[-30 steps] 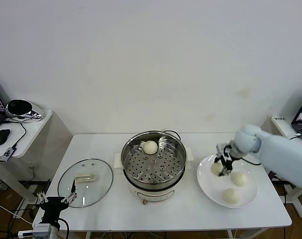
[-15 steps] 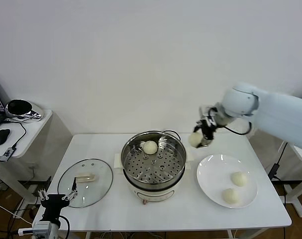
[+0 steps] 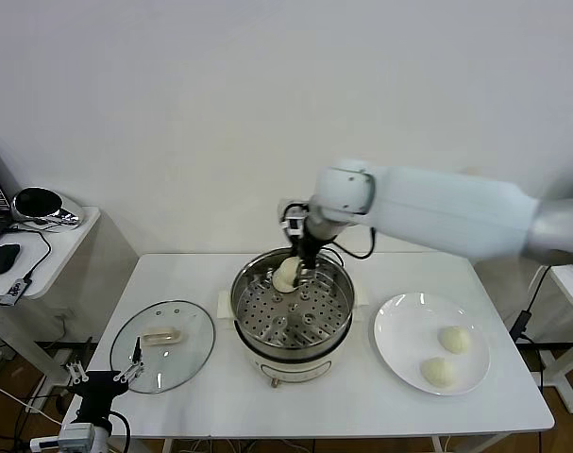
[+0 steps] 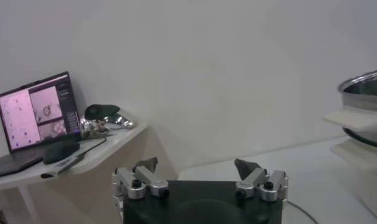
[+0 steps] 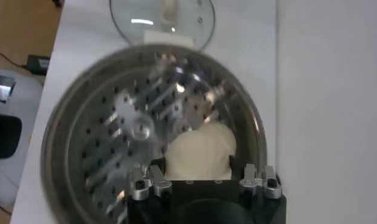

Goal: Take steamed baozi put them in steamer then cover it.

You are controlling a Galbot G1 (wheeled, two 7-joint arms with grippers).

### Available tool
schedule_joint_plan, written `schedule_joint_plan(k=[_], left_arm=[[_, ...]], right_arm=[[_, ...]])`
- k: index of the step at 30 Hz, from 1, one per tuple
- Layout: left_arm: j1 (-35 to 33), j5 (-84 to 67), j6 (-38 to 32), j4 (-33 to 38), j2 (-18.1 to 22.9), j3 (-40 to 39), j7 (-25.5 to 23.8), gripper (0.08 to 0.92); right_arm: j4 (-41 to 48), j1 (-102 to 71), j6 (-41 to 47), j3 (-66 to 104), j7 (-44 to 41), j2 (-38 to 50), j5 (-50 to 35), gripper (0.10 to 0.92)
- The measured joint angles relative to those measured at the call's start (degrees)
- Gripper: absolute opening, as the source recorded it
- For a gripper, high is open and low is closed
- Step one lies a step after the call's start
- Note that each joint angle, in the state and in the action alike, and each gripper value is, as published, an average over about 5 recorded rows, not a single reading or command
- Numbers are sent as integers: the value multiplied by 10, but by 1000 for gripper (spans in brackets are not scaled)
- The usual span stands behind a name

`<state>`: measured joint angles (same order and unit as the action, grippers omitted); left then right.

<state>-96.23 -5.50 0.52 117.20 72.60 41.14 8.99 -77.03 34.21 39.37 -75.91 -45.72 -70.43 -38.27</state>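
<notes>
My right gripper [image 3: 305, 257] reaches over the back of the steamer [image 3: 292, 316], shut on a cream-white baozi [image 5: 200, 152] that fills the gap between its fingers. It hangs just above the perforated tray [image 5: 115, 140]. In the head view a baozi [image 3: 286, 275] shows at the tray's back, against the gripper; I cannot tell the held one from one lying there. Two more baozi [image 3: 453, 339] [image 3: 438, 371] lie on the white plate [image 3: 399, 330]. The glass cover [image 3: 162, 344] lies flat left of the steamer. My left gripper [image 3: 105, 382] waits open above the table's front left corner.
A side desk [image 3: 41, 236] with a laptop, mouse and dark round object stands to the left. The left wrist view shows the steamer's rim [image 4: 365, 85] far off and that same desk [image 4: 67, 158]. A cable runs behind the steamer.
My right arm lifted a baozi off the plate and carried it left, over the steamer. The plate went from three buns to two. The left arm stayed put.
</notes>
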Motion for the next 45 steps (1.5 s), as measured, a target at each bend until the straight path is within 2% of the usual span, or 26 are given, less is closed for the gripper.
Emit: schedule_joint_plan(k=[16, 22, 26, 34, 45], left_arm=[[3, -2, -3, -7, -2, 0, 0, 823], [4, -3, -3, -8, -1, 0, 0, 823], [3, -3, -4, -8, -2, 0, 0, 823], [4, -4, -2, -7, -5, 1, 0, 823], [3, 2, -1, -6, -10, -4, -1, 823]], right_arm=[[71, -61, 17, -4, 16, -84, 7, 650], [74, -61, 18, -3, 8, -86, 17, 778], [63, -46, 15, -3, -10, -75, 22, 818], [-2, 25, -5, -16, -69, 0, 39, 823], [-118, 86, -83, -37, -169, 204, 130, 823]])
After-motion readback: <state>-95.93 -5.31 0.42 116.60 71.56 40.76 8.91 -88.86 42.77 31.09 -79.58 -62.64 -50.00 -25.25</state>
